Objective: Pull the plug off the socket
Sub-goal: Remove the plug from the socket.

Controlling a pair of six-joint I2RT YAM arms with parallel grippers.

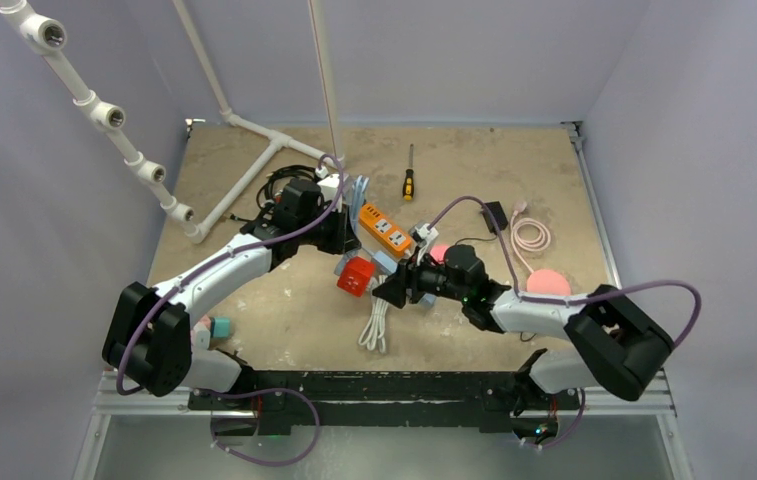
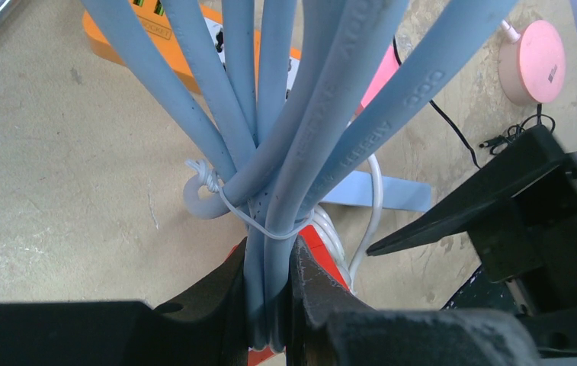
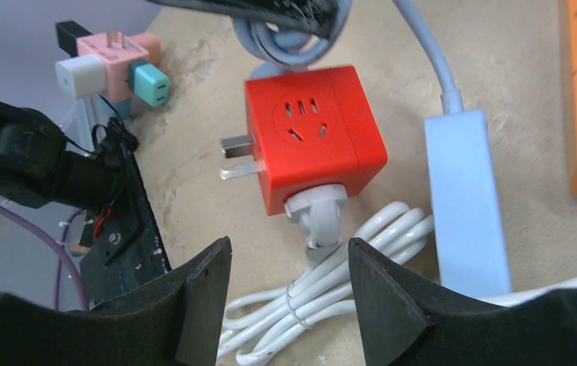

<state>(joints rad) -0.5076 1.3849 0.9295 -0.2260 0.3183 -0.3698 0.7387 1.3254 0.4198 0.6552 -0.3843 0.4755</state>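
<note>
Seen from above, the red socket cube [image 1: 356, 277] lies mid-worktop [image 1: 514, 160], just near of the orange power strip [image 1: 385, 228]. The right tool [image 1: 394, 290] crowds it there, and we cannot make out the plug. The right wrist view fills that in. It shows a white plug [image 3: 315, 207] seated in the cube's near face. Its coiled white cord [image 3: 323, 305] shows in the gap between the tool's spread fingers, which grip nothing. Two metal prongs [image 3: 238, 156] stick out of the cube's left side. The left tool [image 2: 268, 263] is pinching a bundle of blue cord [image 2: 285, 152]. In its own view that bundle hides nearly all of the cube, leaving only red slivers.
</note>
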